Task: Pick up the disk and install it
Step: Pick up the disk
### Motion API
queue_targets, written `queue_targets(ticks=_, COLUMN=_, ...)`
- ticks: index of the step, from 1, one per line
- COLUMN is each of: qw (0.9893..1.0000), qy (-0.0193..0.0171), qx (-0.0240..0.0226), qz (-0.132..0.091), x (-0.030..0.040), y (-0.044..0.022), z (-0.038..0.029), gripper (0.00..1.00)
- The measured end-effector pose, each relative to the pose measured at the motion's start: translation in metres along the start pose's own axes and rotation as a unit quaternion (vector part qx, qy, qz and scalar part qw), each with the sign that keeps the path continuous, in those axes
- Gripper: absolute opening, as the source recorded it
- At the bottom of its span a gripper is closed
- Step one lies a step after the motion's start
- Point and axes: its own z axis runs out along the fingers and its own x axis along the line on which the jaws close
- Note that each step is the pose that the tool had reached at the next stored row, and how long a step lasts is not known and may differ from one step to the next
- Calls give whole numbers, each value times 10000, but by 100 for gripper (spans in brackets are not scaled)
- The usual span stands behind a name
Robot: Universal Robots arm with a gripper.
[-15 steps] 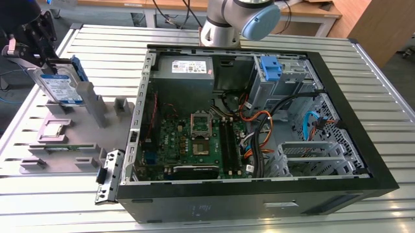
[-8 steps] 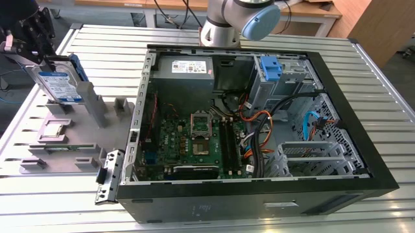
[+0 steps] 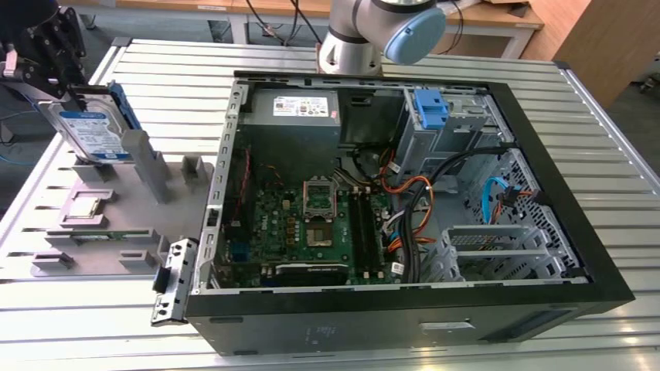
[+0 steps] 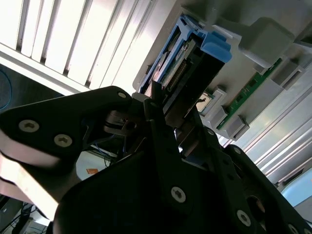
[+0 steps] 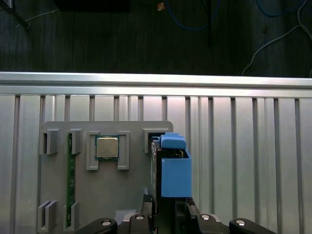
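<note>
The disk [image 3: 91,127], a silver drive with a blue-and-white label in a blue carrier, stands on edge at the far end of the grey holder block [image 3: 134,216], at the exterior view's left. My gripper [image 3: 68,97] grips its top edge from above, a black finger on each flat side. In the first wrist view the disk [image 5: 175,175] is edge-on between the fingers of the gripper [image 5: 168,202]. The second wrist view shows the carrier [image 4: 214,46] reaching out past the gripper [image 4: 173,122]. Whether the disk's lower edge still rests in the holder's slot cannot be told.
The open computer case [image 3: 413,309] lies to the exterior view's right, with a blue bracket [image 3: 433,108] at its far drive bay and loose cables inside. On the holder block sit a square chip [image 5: 107,147] and a green memory stick [image 5: 70,180]. The arm's base [image 3: 351,46] stands behind the case.
</note>
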Motion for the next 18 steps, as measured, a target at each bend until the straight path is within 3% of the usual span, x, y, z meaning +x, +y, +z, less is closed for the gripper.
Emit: queue_targets(ticks=18, qw=10000, qy=-6, qx=-24, qz=2, x=-1, y=0, z=-19, gripper=35)
